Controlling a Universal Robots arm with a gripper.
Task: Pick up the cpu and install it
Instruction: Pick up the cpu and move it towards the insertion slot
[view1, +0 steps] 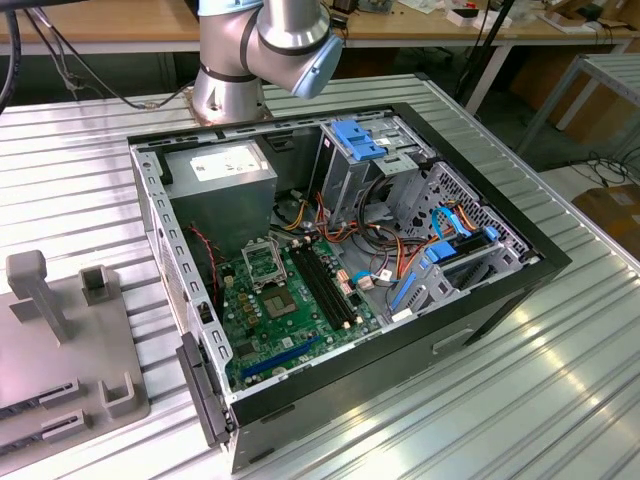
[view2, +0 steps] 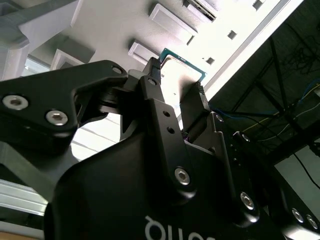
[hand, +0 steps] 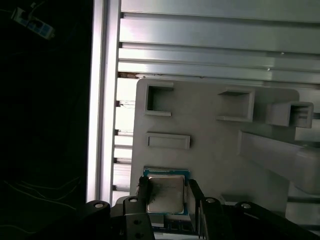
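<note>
- Black two-fingered gripper (hand: 166, 194) pinched the cpu (hand: 165, 196), a small flat square chip with a silver-grey metal top and a green rim. Its fingers (hand: 143, 190) pressed on two opposite edges.
- Held so, the cpu appeared to hang clear above the pale grey moulded parts tray (hand: 215, 150). Being square, it had no long axis.
- Its target, the hollow silver socket frame (view1: 262, 262), sat on the green motherboard (view1: 290, 335) inside the open black computer case (view1: 420, 365). That case stood to the exterior view's right of the tray, on the ribbed aluminium desk (view1: 540, 400).
- Count: one gripper, one cpu, one socket frame, one tray, one case.
</note>
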